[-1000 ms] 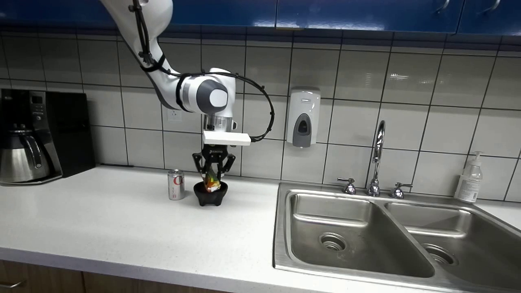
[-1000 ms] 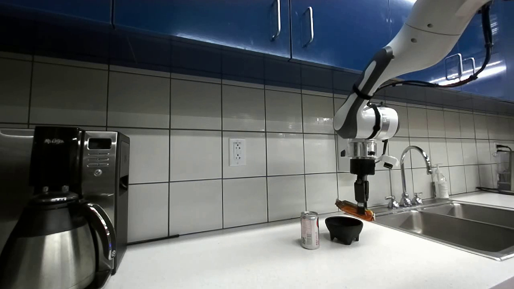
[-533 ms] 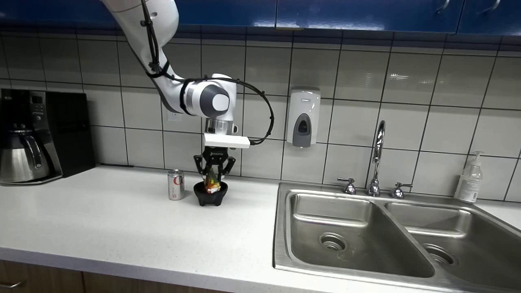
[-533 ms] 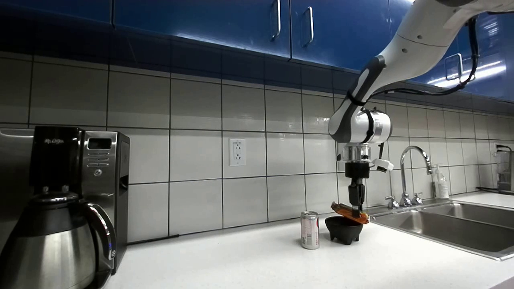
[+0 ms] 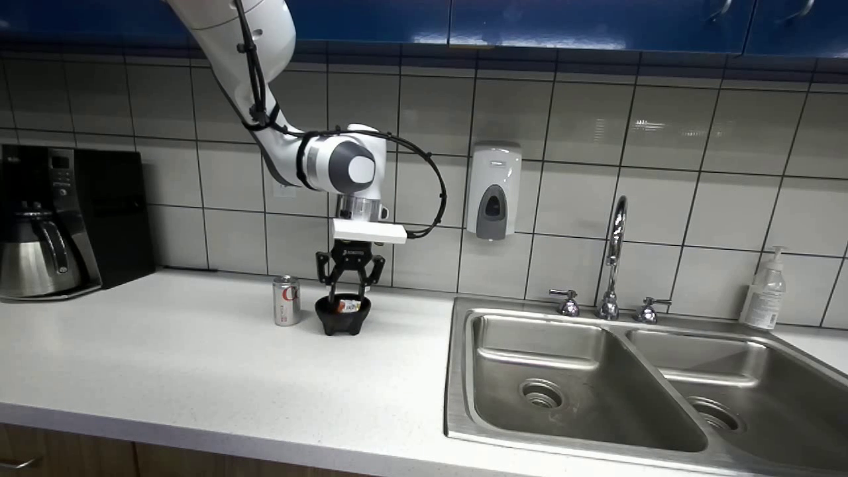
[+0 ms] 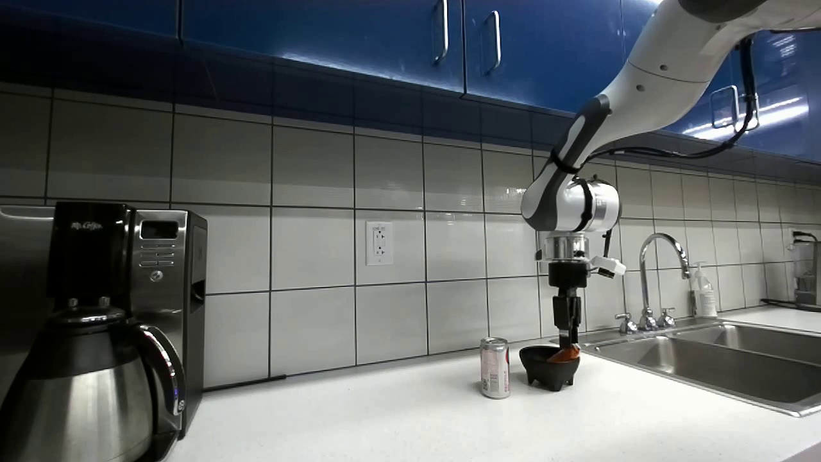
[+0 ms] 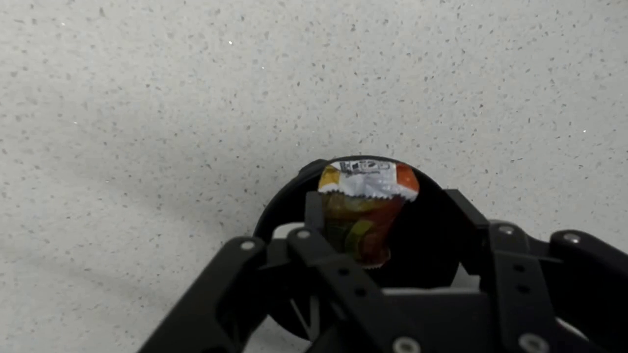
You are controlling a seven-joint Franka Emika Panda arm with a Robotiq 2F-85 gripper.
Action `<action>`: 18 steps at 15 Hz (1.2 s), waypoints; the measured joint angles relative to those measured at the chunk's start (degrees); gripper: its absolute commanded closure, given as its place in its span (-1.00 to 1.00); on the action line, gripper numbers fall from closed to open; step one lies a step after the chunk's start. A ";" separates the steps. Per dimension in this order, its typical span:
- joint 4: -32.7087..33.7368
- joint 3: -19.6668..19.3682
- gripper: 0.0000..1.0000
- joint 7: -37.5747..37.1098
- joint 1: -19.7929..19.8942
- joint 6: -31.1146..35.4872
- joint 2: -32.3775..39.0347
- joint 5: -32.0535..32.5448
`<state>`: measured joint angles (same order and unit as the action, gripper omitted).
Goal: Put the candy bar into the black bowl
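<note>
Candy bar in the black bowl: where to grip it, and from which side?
Probably the middle of the candy bar, pinched across its width, from straight above. It sits tilted in the black bowl, one end up by the rim, and the bowl's wall hampers a sideways approach. The open gripper straddles its long sides, so that line fits.

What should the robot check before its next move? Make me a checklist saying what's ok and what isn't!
1. Candy bar inside the black bowl: ok.
2. End effector open: ok, its fingers are apart.
3. Candy bar free of the fingers' grip: ok, though one sits by it in the wrist view.
4. End effector clear of the bowl: not ok, it's down at the opening.
5. Bowl upright: ok.
6. Silver can apart from the bowl: ok, both exterior views show a gap.
</note>
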<state>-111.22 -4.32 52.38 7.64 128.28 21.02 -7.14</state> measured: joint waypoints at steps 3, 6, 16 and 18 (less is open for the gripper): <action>0.25 0.00 -1.00 -0.01 0.06 -0.29 0.11 0.00; 0.32 0.02 -1.00 -0.01 0.25 -0.38 0.10 0.00; -7.39 0.04 -1.00 0.12 1.68 -0.28 -8.38 -0.02; -11.54 -0.08 -1.00 0.12 1.70 -0.28 -11.97 -0.02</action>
<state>-122.76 -4.41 52.50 9.35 128.00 9.05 -7.16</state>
